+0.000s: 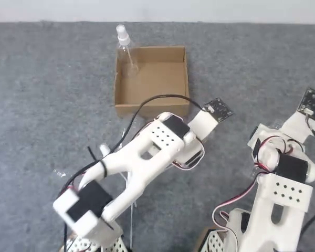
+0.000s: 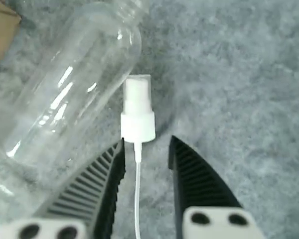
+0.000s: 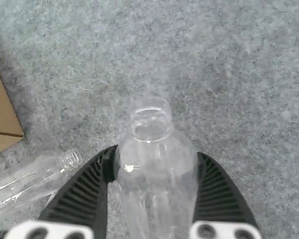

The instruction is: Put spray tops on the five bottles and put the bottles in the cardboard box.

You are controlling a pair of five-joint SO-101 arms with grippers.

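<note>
While left end effector (image 2: 147, 144) gapes astride spray top (image 2: 137, 112), right end effector (image 3: 155, 154) clamping uncapped bottle (image 3: 149, 134), grey carpet (image 3: 239, 59) ahead

A grey mat (image 1: 42, 94) covers the desk. An open box (image 1: 147, 109) sits near the far edge, about midway across. In its far left corner a clear bottle (image 1: 127, 55) stands tilted against the wall, with a white spray top (image 1: 123, 34) on it. The left arm (image 1: 142, 157) stretches from the near edge up to the box's near wall, its wrist board (image 1: 218, 109) just off the near right corner. A black cable (image 1: 163, 97) arcs over that wall. The right arm (image 1: 281, 194) rises at the near right corner, well apart from the box.
</note>
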